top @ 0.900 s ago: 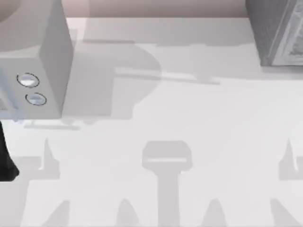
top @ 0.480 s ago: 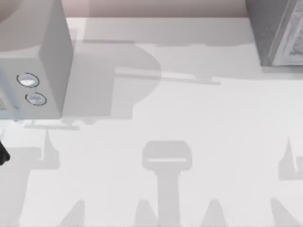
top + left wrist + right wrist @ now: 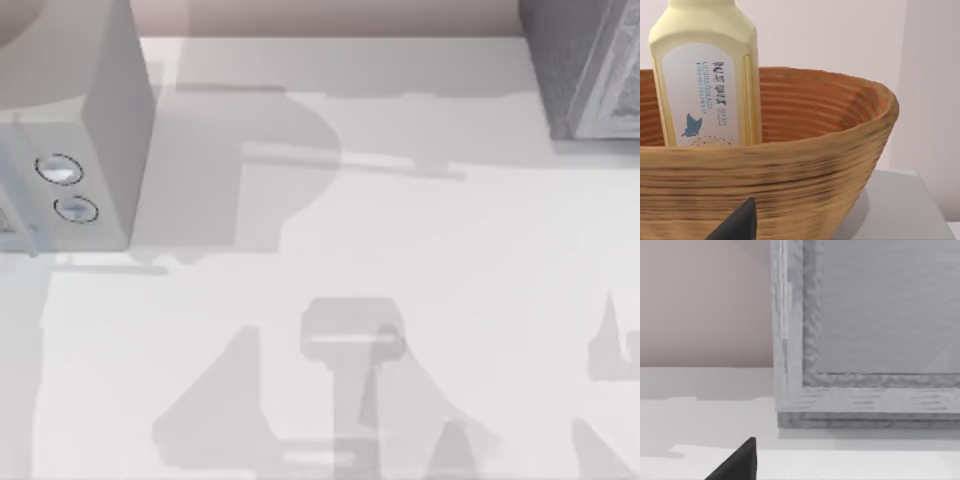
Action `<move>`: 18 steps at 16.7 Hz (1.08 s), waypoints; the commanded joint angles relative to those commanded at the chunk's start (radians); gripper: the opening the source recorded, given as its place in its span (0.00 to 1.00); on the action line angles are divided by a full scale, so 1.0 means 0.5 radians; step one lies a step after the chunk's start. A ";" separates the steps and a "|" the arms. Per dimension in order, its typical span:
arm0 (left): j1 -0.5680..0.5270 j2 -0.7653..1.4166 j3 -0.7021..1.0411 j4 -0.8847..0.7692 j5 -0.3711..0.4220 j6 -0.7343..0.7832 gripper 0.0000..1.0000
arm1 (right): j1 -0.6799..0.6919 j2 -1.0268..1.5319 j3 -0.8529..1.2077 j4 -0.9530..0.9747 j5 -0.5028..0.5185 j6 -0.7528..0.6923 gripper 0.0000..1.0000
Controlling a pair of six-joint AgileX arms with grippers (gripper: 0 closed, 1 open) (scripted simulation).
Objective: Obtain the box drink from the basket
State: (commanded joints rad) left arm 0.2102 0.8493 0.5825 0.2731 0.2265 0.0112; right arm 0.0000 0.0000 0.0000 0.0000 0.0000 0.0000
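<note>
In the left wrist view a woven brown basket (image 3: 790, 185) stands close ahead on a grey surface (image 3: 900, 205). Upright inside it, against the near wall, is the box drink (image 3: 707, 75), a pale yellow boxy container with a white label and a blue mark. Its lower part is hidden behind the basket rim. A dark tip of my left gripper (image 3: 737, 225) shows just below the basket's outer wall, apart from the drink. In the right wrist view a dark tip of my right gripper (image 3: 737, 462) hangs over the white table.
A grey appliance (image 3: 70, 140) with two round knobs (image 3: 60, 170) stands at the table's back left. A grey framed box (image 3: 590, 70) stands at the back right, and its frame (image 3: 865, 390) faces the right wrist camera. Arm shadows lie across the white table (image 3: 400, 250).
The dark piece of my left arm at the top view's left edge has slid out of the picture. The arm shadows on the front of the table have shifted and grown.
</note>
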 joint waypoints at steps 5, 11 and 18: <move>0.198 0.873 0.551 0.259 0.213 0.004 1.00 | 0.000 0.000 0.000 0.000 0.000 0.000 1.00; 0.337 1.424 0.940 0.441 0.364 0.005 1.00 | 0.000 0.000 0.000 0.000 0.000 0.000 1.00; 0.338 1.437 0.979 0.455 0.368 0.012 1.00 | 0.000 0.000 0.000 0.000 0.000 0.000 1.00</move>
State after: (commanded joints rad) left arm 0.3794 1.5676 1.0721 0.5006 0.4105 0.0170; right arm 0.0000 0.0000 0.0000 0.0000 0.0000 0.0000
